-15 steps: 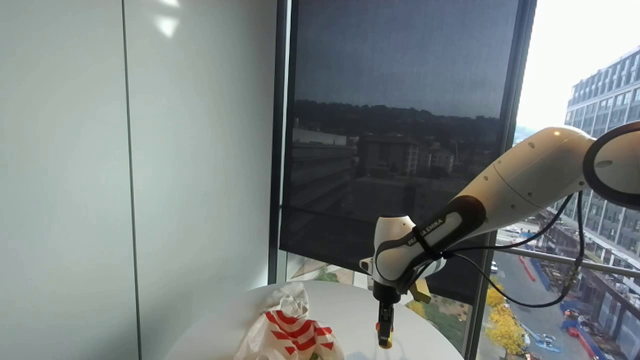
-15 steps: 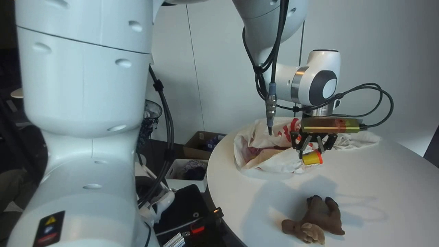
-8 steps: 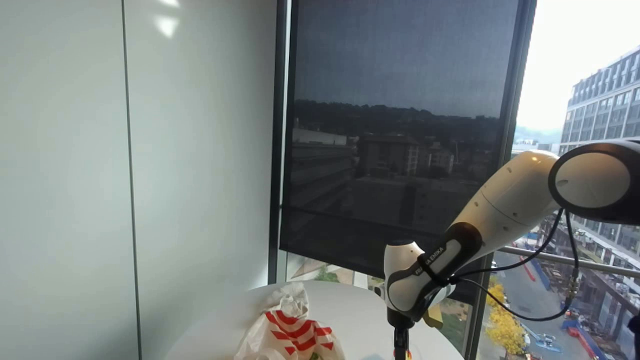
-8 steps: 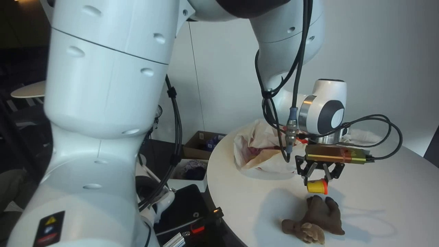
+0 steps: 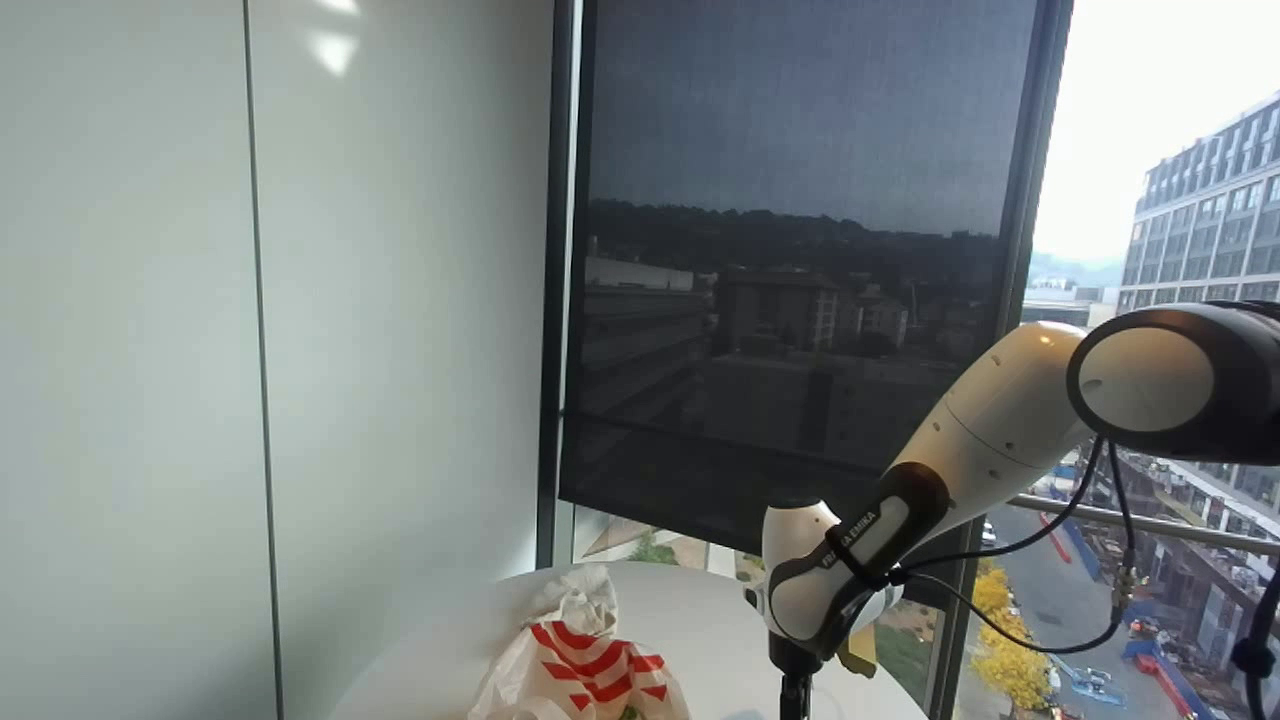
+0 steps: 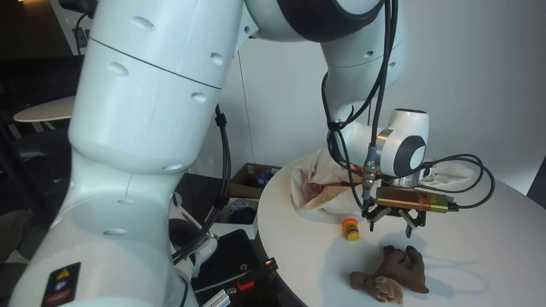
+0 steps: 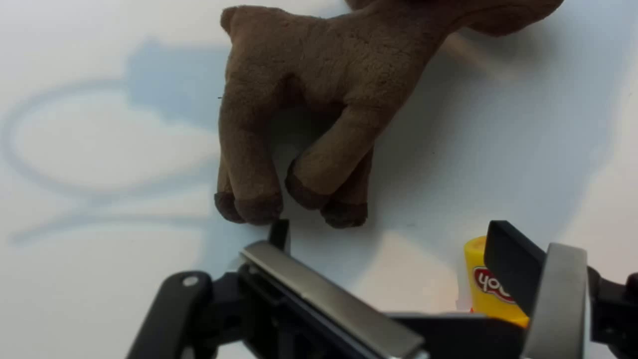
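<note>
yellow with an orange lid (image 6: 349,221), a small can (image 6: 352,233) is at the surface of the white table (image 6: 286,243), just beside the claw (image 6: 390,229) and outside the gap between its fingers. the claw is spread wide above the table, its two fingers well apart from each other. in an exterior view the can shows left of the claw, near the closer finger (image 6: 372,225) but apart from it. the can leans; i cannot tell whether it rests fully on the table or is tipped on an edge. in the wrist view it shows toward the lower right, its red label (image 7: 491,284) upside down, part of its side hidden behind a black finger (image 7: 513,264).

a brown plush animal (image 6: 403,270) lies on its side on the table, near both the can and the claw. in the wrist view its four dark-tipped legs point toward the claw. a white plastic bag with red stripes (image 5: 600,665) rests on the table in both exterior views, crumpled; where its open mouth shows, the can is between that mouth and the plush animal. above the claw, a gold-coloured unit (image 6: 411,199) trails a black cable (image 6: 473,181). a cardboard box (image 6: 245,183) stands beyond the table's edge, and a dark shade (image 5: 790,300) hangs behind the arm (image 5: 980,420).
</note>
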Motion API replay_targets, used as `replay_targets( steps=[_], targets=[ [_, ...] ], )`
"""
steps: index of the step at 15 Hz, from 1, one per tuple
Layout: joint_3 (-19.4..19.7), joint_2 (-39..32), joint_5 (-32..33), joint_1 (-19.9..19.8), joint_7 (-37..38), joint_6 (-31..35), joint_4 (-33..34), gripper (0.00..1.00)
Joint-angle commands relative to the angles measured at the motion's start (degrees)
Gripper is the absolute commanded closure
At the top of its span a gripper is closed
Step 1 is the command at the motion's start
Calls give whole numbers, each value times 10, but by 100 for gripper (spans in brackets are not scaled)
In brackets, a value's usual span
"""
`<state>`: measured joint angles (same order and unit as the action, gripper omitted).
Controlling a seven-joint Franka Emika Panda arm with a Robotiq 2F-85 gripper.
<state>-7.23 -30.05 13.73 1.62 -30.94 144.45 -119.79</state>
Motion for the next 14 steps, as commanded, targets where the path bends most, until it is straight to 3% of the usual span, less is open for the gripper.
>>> replay_targets(
  steps=[1,4,8,14],
  targets=[
    [-35,42,-19,-3,-10,6,-12,0],
    [-75,65,-32,6,-36,4,-10,0],
    [-98,34,-27,35,-64,-28,21,0],
    [-91,3,24,81,-78,-27,27,0]
  ],
)
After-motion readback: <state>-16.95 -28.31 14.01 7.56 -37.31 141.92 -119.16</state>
